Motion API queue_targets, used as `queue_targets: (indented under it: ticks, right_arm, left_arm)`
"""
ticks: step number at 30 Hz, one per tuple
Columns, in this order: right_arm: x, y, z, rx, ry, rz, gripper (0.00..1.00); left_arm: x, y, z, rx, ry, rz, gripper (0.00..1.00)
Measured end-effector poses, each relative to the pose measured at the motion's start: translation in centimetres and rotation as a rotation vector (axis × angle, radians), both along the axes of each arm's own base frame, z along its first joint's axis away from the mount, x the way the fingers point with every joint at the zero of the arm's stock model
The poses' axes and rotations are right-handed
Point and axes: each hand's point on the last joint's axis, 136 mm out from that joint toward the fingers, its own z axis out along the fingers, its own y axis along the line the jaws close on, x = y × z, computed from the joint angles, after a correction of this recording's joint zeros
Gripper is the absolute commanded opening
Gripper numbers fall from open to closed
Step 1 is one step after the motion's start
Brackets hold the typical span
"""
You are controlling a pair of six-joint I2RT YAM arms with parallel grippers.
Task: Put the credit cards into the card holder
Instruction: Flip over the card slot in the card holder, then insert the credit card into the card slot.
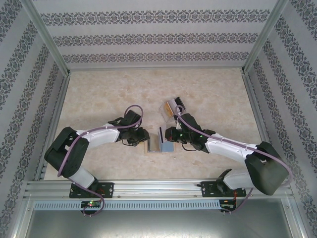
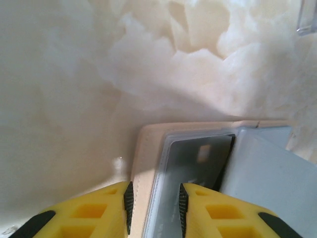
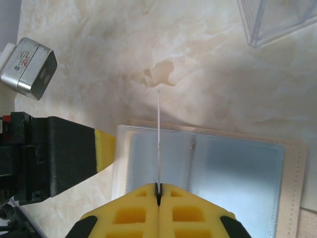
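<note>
The card holder [image 1: 154, 149] lies open on the table between the two arms, its tan cover [image 2: 143, 163] outward and its clear bluish sleeves [image 3: 237, 173] facing up. A dark credit card [image 2: 200, 158] sits in one sleeve. My left gripper [image 2: 155, 193] straddles the holder's left flap, one pad on the tan cover and the other on the sleeves, and is part open. My right gripper [image 3: 159, 187] is shut on a thin pale credit card [image 3: 159, 134], held edge-on and upright over the left page. That card [image 1: 161, 134] stands just above the holder.
A clear plastic box [image 1: 171, 109] with more cards stands just behind the holder, and its corner [image 3: 272, 20] is near. The left arm's finger [image 3: 104, 148] and grey camera block [image 3: 29, 67] crowd the holder's left side. Metal frame rails [image 1: 54, 124] border the table.
</note>
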Motion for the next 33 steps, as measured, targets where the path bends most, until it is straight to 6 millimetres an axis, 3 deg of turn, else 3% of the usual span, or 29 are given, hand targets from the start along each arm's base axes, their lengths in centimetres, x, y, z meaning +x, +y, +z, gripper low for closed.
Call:
queue_targets:
  ticks: [4, 8, 12, 16, 23, 33]
  right_arm:
    - [0.1, -1.5, 0.7, -0.037, -0.025, -0.042, 0.01]
    - [0.8, -3.0, 2.9, -0.021, -0.094, -0.087, 0.01]
    - [0.9, -2.7, 4.3, 0.022, -0.131, -0.076, 0.00]
    - [0.3, -1.0, 2.5, 0.031, -0.083, -0.025, 0.00]
    - [-1.9, 0.7, -3.4, 0.025, 0.060, 0.012, 0.00]
    - [-2.0, 1.3, -4.2, 0.079, 0.061, -0.006, 0.00]
  left_arm:
    - [0.3, 0.9, 1.2, 0.018, -0.060, 0.027, 0.35]
    - [0.7, 1.3, 2.3, 0.022, -0.103, 0.044, 0.36]
    - [0.7, 1.3, 2.3, 0.023, -0.106, 0.045, 0.38]
    - [0.6, 0.8, 1.7, 0.009, -0.084, 0.030, 0.38]
    - [0.1, 0.1, 0.6, -0.016, -0.037, 0.004, 0.40]
    - [-0.9, 0.0, -0.2, -0.030, -0.013, -0.013, 0.40]
